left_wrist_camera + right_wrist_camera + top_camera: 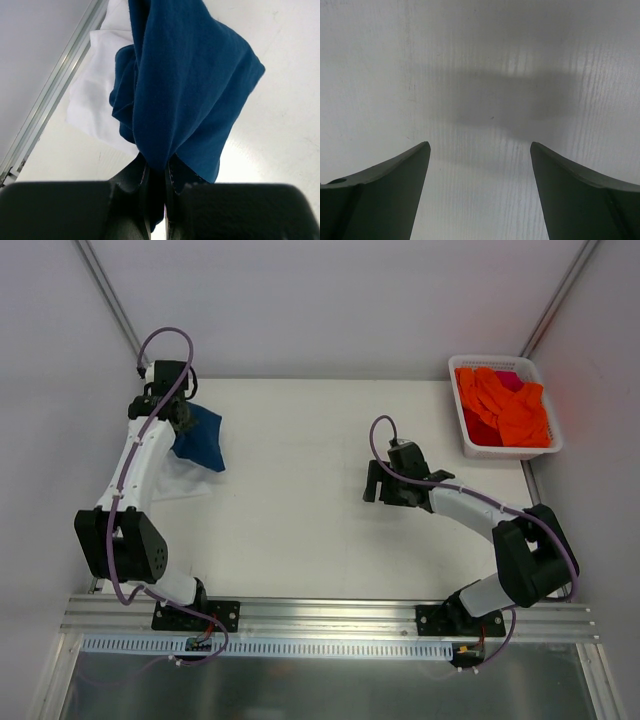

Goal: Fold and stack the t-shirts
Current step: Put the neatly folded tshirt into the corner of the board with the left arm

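A bunched navy blue t-shirt point(203, 440) hangs from my left gripper point(185, 423) at the far left of the table. In the left wrist view the jaws of that gripper point(157, 172) are shut on a fold of the navy cloth point(190, 85), which drapes down over the table. Its print is hidden. A white t-shirt point(97, 102) lies flat on the table under and beside it, close to the left edge point(180, 480). My right gripper point(385, 488) hovers over bare table right of centre. Its jaws point(480, 147) stand wide open with nothing between them.
A white basket point(540, 448) with orange and pink cloths point(505, 405) stands at the far right corner. An aluminium rail point(50, 100) runs along the table's left edge beside the white shirt. White walls close in the table at the back and sides.
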Controlling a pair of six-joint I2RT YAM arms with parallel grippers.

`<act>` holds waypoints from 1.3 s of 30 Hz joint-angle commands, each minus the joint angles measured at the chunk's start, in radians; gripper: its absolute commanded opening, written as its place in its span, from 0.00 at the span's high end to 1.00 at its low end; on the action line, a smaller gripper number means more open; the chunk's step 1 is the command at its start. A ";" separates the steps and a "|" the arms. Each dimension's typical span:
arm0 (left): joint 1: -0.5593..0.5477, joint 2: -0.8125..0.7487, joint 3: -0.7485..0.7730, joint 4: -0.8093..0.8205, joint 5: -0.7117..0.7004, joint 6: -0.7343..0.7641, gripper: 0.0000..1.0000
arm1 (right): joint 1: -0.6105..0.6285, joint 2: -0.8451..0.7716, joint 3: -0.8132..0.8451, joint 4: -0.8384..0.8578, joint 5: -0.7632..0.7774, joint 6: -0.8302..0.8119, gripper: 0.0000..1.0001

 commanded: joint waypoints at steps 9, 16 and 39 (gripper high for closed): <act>0.117 0.089 -0.021 -0.040 -0.041 -0.008 1.00 | 0.000 -0.063 -0.032 0.013 -0.010 -0.020 0.14; 0.208 0.112 -0.040 -0.068 -0.026 -0.019 1.00 | 0.000 -0.069 -0.025 0.002 -0.010 -0.024 0.14; 0.368 0.111 -0.007 -0.180 -0.023 -0.081 0.01 | 0.000 -0.210 -0.068 -0.071 0.021 -0.044 0.14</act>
